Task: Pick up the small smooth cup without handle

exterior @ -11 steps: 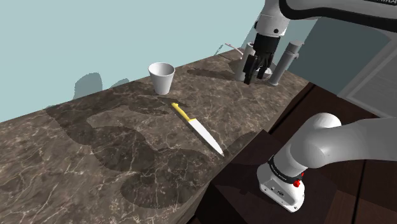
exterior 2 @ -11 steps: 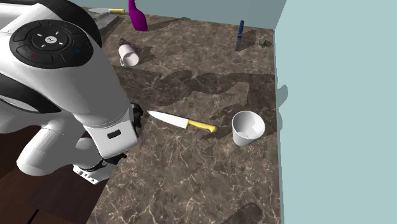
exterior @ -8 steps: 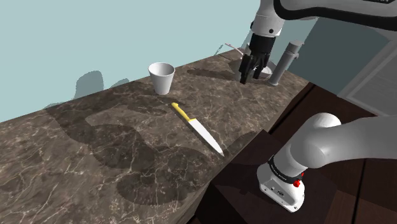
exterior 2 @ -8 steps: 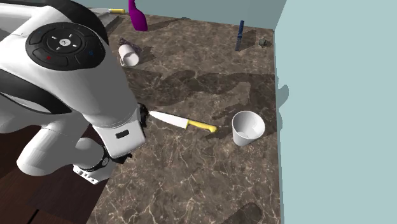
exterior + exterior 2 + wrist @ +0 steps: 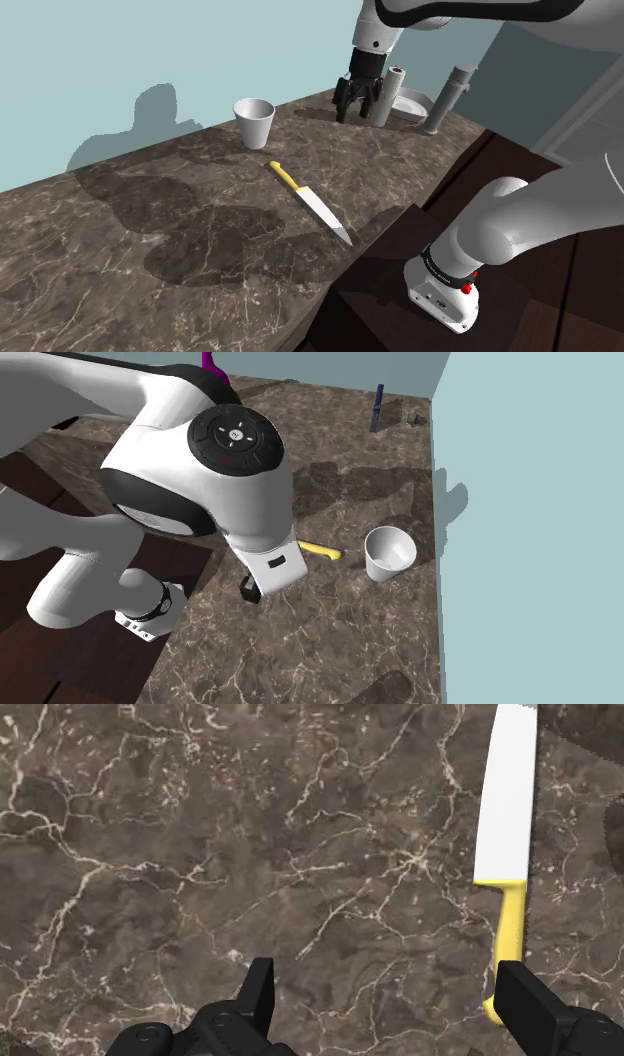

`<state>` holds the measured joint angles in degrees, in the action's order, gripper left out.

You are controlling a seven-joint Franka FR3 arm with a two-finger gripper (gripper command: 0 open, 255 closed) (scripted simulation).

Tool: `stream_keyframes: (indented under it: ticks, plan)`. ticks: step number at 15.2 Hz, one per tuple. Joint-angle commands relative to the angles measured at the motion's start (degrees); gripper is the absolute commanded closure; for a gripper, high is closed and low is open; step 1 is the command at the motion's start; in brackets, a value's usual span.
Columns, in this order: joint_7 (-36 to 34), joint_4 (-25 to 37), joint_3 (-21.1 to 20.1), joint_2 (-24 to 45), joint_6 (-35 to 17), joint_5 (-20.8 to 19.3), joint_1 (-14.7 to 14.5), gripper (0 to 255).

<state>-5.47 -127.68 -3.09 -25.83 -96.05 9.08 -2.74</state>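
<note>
- While the white cup [image 5: 254, 122] is standing upright on the desk [image 5: 120, 230] near the wall, toward the shoulder view's left, you are looking at a task barely begun: nothing is being lifted.
- You are seeing the yellow-handled knife [image 5: 310, 201] lying further right, nearer the desk's front edge.
- You are keeping the end effector [image 5: 358, 98] spread wide and empty, hovering well apart from the cup, so reaching, closing and lifting are all remaining.

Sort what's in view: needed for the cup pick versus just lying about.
Job: white handleless cup; claw, open.
Lying about: yellow-handled knife; grey post; blue thing near the wall.
</note>
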Motion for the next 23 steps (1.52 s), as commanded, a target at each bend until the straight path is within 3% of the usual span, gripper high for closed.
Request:
stream_keyframes:
  ticks: [1, 10, 18, 23]
  plan:
    - [-0.7, 2.1, -0.6, 4.3, -2.8, 0.7, -0.2, 0]
    - [-4.5, 17.4, -2.5, 22.7, -8.4, 2.6, -1.3, 0]
    - [-8.0, 36.2, -3.4, 39.5, -8.9, 2.7, -2.5, 0]
    - [-7.3, 32.9, -3.4, 40.0, -12.5, 2.9, -2.6, 0]
